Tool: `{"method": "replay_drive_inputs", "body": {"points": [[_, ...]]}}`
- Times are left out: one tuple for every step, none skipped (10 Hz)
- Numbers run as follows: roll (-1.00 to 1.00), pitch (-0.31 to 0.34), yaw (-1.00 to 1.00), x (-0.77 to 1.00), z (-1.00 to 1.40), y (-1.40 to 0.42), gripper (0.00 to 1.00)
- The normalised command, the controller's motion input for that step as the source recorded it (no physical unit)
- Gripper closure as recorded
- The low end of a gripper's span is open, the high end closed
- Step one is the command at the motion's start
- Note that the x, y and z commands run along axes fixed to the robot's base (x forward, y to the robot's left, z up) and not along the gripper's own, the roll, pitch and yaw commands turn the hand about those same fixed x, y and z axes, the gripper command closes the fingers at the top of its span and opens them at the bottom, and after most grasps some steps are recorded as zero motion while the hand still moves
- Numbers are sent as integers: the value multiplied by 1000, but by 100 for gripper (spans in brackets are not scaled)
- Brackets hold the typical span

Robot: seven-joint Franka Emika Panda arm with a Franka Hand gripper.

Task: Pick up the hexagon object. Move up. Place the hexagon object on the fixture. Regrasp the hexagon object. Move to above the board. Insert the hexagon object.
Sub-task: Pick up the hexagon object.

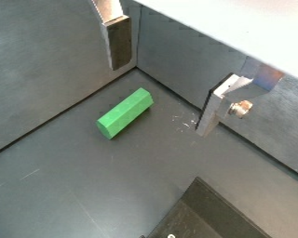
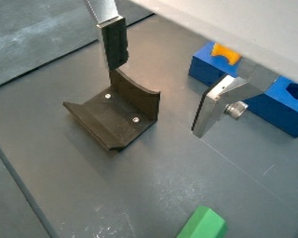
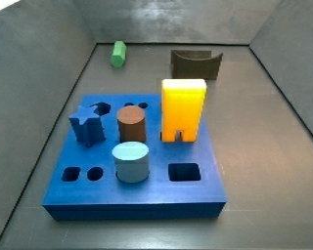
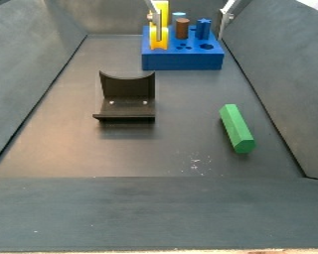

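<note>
Wrist views: the end effector [image 1: 164, 88] hangs above the dark table [image 1: 64, 177] with its two silver fingers [image 1: 118, 42] spread wide and nothing between them. Hexagon object [image 1: 124, 112] lies flat on the table off to one side of the fingers, touching neither. In a wrist view the fixture [image 2: 115, 113] sits on the floor between and below the fingers, curved notch facing up, and a corner of the blue board [image 2: 257, 93] shows behind the far finger, with an orange-yellow piece [image 2: 225, 53] on it.

Side views: hexagon object [image 3: 118, 54] rests on its long side near one wall, well apart from the board [image 3: 140, 186] and apart from the fixture [image 3: 196, 64]. Fixture stands alone on the floor, nothing on it. Board carries a tall yellow block [image 3: 183, 108], a brown cylinder [image 3: 132, 125], a light-blue cylinder [image 3: 130, 162] and a blue star peg [image 3: 85, 124]. In a side view only a tip of the end effector [image 4: 229, 8] shows at the upper edge, above the floor in front of the board [image 4: 183, 58].
</note>
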Motion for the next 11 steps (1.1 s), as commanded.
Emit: {"method": "replay_drive_inputs", "body": {"points": [[0,-106,0,-263,-120,20,0],[21,-90,0,-466,-609,286,0],[0,-91,29,-457,-934,369,0],[-21,-47,46,-420,-1000,386,0],[-20,-47,40,-489,-1000,300,0],[-14,-49,57,-460,-1000,271,0],[0,-33,103,-286,-1000,191,0],[0,-27,103,-206,-1000,143,0],[0,-49,109,-123,-1000,146,0],[0,-60,111,-77,-1000,137,0],[0,-66,91,-51,-1000,106,0]]}}
